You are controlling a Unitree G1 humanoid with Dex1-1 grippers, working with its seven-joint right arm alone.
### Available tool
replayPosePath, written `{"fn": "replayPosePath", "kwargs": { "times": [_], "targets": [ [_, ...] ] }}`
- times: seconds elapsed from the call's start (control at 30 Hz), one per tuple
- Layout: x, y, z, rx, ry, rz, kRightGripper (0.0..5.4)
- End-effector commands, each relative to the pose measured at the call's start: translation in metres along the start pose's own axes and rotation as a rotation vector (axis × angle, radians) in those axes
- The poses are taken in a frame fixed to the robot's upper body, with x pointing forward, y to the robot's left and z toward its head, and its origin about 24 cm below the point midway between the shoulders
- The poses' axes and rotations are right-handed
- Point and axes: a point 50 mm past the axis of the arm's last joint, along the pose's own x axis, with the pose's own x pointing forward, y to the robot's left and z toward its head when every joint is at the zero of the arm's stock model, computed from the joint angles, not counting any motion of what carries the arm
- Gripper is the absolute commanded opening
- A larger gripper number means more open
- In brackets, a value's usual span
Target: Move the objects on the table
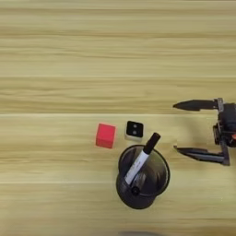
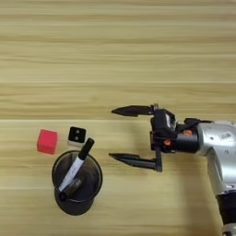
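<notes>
Three objects sat in a tight cluster on the table, all to the left of my pincer. The red cube lay farthest left, the white cube just beside it on the right, two-dotted black face up, with a narrow gap between them. The cup stood just in front of the white cube, nearer my body, and held the marker, which leaned with its black cap up and to the right, over the rim toward the white cube.

My pincer was wide open and held nothing; its two fingers pointed left, one toward the far side, one toward the near side, tips apart from every object. I judged the cup nearest to the near fingertip, and the white cube roughly in line with the open gap, but a straight leftward reach should have met the marker and cup first.
</notes>
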Motion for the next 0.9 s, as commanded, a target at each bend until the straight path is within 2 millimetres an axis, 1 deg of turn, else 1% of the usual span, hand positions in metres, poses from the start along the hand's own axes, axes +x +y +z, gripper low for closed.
{"fn": "replayPosePath", "kwargs": {
  "times": [0.03,0.2,0.5,0.9],
  "targets": [
    [-0.016,-0.005,0.019,-0.095,0.079,0.014,5.38],
    [-0.020,0.003,0.015,-0.072,0.122,0.052,5.38],
    [-0.012,0.014,0.009,-0.072,0.150,0.101,5.38],
    [0.007,0.029,-0.003,-0.054,0.139,0.196,5.38]
  ]
}}
